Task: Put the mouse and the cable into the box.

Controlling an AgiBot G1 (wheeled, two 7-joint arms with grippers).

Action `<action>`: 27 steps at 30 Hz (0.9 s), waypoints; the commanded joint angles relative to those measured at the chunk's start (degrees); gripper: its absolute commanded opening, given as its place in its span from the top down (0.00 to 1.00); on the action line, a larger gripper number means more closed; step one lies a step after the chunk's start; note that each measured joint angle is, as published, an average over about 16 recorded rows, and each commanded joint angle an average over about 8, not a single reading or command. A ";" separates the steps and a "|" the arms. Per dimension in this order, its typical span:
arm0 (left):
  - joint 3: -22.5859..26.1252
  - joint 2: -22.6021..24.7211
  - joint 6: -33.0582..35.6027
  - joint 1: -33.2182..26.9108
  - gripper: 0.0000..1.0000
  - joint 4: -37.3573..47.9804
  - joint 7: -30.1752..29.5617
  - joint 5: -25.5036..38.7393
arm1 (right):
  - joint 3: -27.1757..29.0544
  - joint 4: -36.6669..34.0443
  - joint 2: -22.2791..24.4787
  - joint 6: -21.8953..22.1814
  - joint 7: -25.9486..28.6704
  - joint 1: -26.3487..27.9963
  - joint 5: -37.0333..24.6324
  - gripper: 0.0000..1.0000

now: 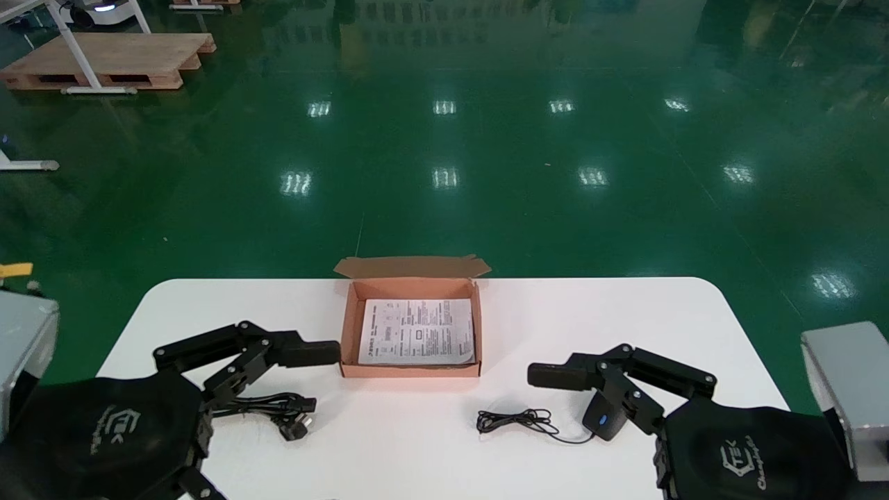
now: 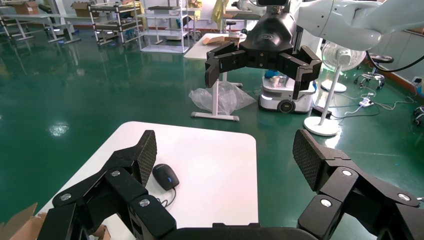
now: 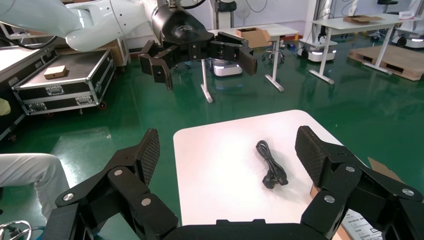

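An open cardboard box with a printed sheet inside stands at the table's middle, towards the far edge. A coiled black power cable lies near the front left, just below my left gripper, which is open and holds nothing. A black mouse with a blue wheel rests at the front right, its thin cord bunched to its left. My right gripper hovers over the mouse, open, with nothing between its fingers.
The white table has rounded far corners, with green floor beyond. Grey parts of my arms show at the left and right sides. A wooden pallet lies far back left.
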 commanded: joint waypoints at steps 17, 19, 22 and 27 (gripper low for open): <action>13.96 3.02 -5.57 -17.08 0.00 -1.91 1.93 47.15 | -12.39 2.01 -7.54 12.23 5.32 8.55 -33.21 0.00; 14.88 4.30 -7.59 -17.89 0.00 -1.42 1.67 50.15 | -14.00 1.90 -8.95 14.46 6.18 9.53 -37.39 0.00; 15.42 4.87 -8.92 -18.37 0.00 -1.19 1.31 51.37 | -15.26 1.91 -10.00 16.05 6.76 10.19 -40.11 0.00; 15.32 5.05 -8.71 -18.21 0.00 -1.06 1.40 51.85 | -15.07 1.83 -9.88 15.95 6.51 10.12 -40.43 0.00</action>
